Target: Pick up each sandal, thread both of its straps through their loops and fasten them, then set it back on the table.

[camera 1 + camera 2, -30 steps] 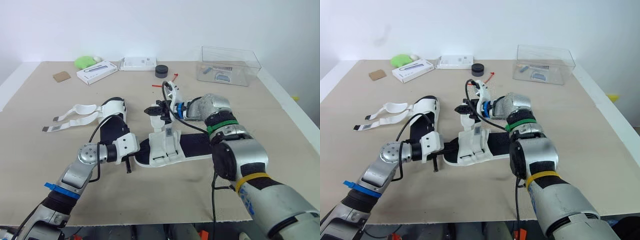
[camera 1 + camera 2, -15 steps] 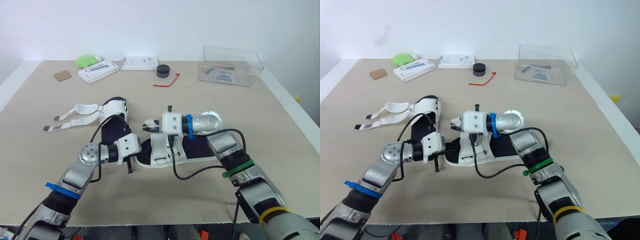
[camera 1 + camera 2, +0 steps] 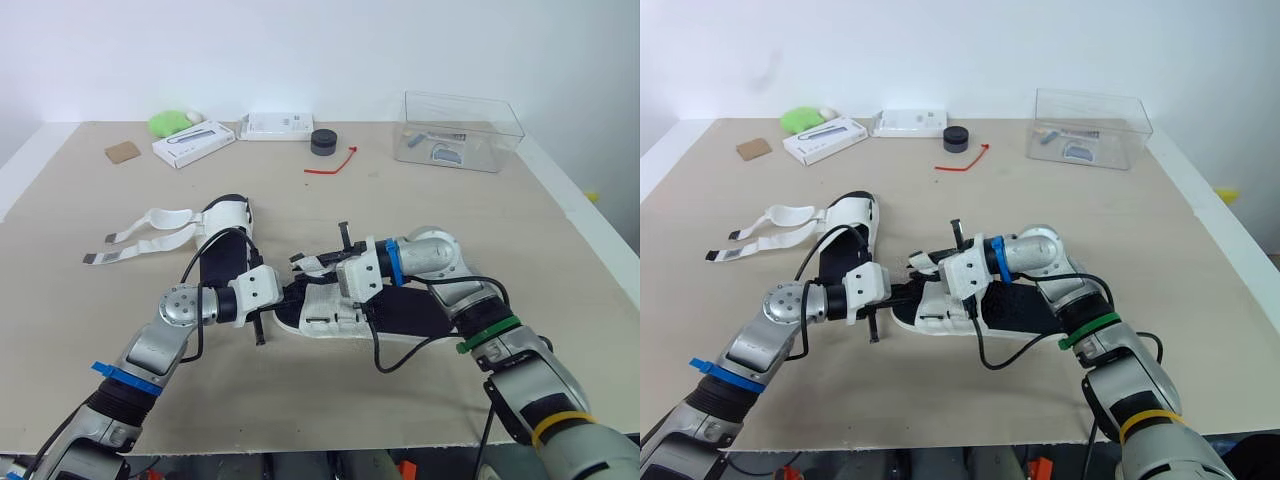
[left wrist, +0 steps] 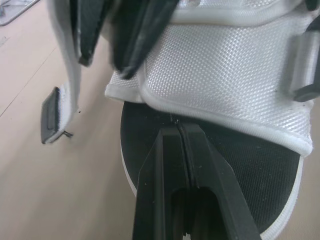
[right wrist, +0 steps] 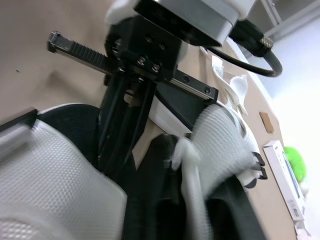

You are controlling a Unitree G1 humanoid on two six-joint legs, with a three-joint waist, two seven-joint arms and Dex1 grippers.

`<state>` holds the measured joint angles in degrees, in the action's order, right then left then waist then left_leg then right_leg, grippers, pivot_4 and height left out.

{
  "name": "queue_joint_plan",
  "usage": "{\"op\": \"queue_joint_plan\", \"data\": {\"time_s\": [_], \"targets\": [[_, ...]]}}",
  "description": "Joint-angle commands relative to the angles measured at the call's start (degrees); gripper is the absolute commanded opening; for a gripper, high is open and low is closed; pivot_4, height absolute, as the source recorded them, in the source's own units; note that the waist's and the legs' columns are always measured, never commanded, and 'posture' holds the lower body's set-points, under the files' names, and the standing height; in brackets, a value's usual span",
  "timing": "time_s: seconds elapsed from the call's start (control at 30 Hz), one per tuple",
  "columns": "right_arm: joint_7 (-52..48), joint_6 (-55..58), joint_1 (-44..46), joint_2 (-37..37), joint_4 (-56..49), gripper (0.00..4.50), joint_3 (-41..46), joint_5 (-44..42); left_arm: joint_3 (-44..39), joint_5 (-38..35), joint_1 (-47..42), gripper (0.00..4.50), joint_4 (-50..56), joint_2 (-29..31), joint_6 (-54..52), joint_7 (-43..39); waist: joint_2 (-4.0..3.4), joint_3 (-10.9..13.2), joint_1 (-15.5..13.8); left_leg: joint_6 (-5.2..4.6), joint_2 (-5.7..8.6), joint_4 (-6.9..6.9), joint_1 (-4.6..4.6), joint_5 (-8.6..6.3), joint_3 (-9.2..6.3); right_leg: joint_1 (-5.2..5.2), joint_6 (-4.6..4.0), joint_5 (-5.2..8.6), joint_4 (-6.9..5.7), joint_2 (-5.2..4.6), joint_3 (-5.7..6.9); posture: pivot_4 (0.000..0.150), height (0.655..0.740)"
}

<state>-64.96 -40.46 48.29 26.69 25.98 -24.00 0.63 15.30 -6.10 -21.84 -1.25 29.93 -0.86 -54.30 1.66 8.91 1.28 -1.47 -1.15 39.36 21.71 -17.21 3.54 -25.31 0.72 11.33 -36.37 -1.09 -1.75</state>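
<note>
Sandal (image 3: pixel 330 306) lies flat mid-surface (image 3: pixel 480 215), a bit toward the near edge, between both arms. We see the left end effector (image 3: pixel 283 297) clenched. Its fingers (image 4: pixel 165 165) are pressed together over the black footbed, tips touching the edge of the white upper. Right end effector (image 3: pixel 305 265) is grasping a white strap (image 5: pixel 192 200) just above the upper. 2nd sandal (image 3: pixel 226 222) sits nearer the left edge, its 2 loose straps (image 3: pixel 140 235) lying flat toward that edge.

Lab bench, beige table (image 3: pixel 100 205), bare white wall (image 3: pixel 300 50), clear plastic box (image 3: pixel 462 130)
</note>
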Motion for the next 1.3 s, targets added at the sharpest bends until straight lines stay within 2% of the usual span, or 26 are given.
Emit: {"op": "queue_joint_plan", "data": {"time_s": [0.03,0.1,0.17,0.37,0.53,0.6,0.83,0.97,1.17,1.3], "targets": [[0.4,-7.6,3.0,1.3,-0.1,2.05,0.4,2.8,1.3,2.3,1.0,0.0,-2.4,0.6,-1.0,-0.4,0.0,0.0,0.0,0.0,0.0,0.0,-0.06,0.0,0.01,0.03,-0.01,0.0,-0.03,0.0,-0.01,0.15,0.74],[0.0,-11.6,3.5,2.7,0.6,2.97,0.0,3.8,1.3,2.2,0.9,0.0,-2.4,0.5,-1.1,-0.3,0.0,0.0,0.0,0.0,0.0,0.0,-0.2,0.0,0.06,0.1,-0.03,0.02,-0.1,0.02,-0.02,0.15,0.74],[-1.4,-13.0,3.2,4.2,-0.3,2.97,-0.3,2.5,1.2,2.2,0.9,0.0,-2.6,0.6,-1.0,-0.3,0.0,0.0,0.0,0.0,0.0,0.0,-0.28,0.0,0.05,0.16,-0.06,0.04,-0.11,0.02,-0.02,0.15,0.74],[-7.7,1.7,-1.7,8.8,-12.0,2.97,0.1,-7.1,1.1,2.3,1.5,0.0,-2.4,1.0,-0.9,-0.3,0.02,0.0,-0.1,0.0,-0.02,0.01,-0.38,0.0,0.08,0.18,-0.14,0.09,-0.26,0.02,-0.09,0.15,0.74],[-6.7,-1.9,-3.2,9.7,-15.3,2.97,1.2,-5.5,1.3,2.4,1.3,0.0,-2.5,0.9,-0.8,-0.4,0.02,0.0,-0.1,0.0,-0.01,0.02,-0.49,0.01,0.12,0.18,-0.19,0.13,-0.45,0.04,-0.13,0.15,0.74],[-6.5,1.0,-4.6,10.3,-17.8,2.97,2.0,-7.2,1.2,2.4,1.3,0.0,-2.6,1.0,-0.7,-0.6,0.02,0.0,-0.1,0.0,-0.02,0.02,-0.52,0.01,0.1,0.19,-0.22,0.15,-0.49,0.07,-0.12,0.15,0.74],[-8.5,25.1,-9.9,14.9,-31.0,2.97,3.6,-16.2,1.3,2.7,0.9,0.0,-3.2,1.1,-0.3,-1.2,0.02,0.0,-0.1,0.0,-0.02,0.03,-0.52,0.01,0.1,0.17,-0.25,0.22,-0.58,0.06,-0.12,0.15,0.74],[-5.3,48.8,-9.3,17.0,-40.3,2.97,6.1,-24.7,1.3,2.8,0.7,0.0,-3.5,0.9,0.0,-1.2,0.02,0.0,-0.1,0.01,-0.03,0.06,-0.54,0.01,0.07,0.17,-0.26,0.22,-0.65,0.07,-0.1,0.15,0.74],[0.7,64.7,-2.9,14.5,-44.3,2.97,9.2,-27.7,1.5,2.8,0.6,0.0,-3.7,0.7,0.2,-1.3,0.02,0.0,-0.1,0.03,-0.04,0.09,-0.53,0.04,0.01,0.16,-0.27,0.23,-0.66,0.13,-0.02,0.15,0.74],[3.0,65.8,1.3,12.1,-41.0,2.97,7.8,-22.7,1.6,2.8,0.8,0.0,-3.7,0.6,0.3,-1.3,0.03,0.0,-0.1,0.03,-0.04,0.09,-0.51,0.04,-0.03,0.16,-0.27,0.26,-0.65,0.14,0.02,0.15,0.74]]}}
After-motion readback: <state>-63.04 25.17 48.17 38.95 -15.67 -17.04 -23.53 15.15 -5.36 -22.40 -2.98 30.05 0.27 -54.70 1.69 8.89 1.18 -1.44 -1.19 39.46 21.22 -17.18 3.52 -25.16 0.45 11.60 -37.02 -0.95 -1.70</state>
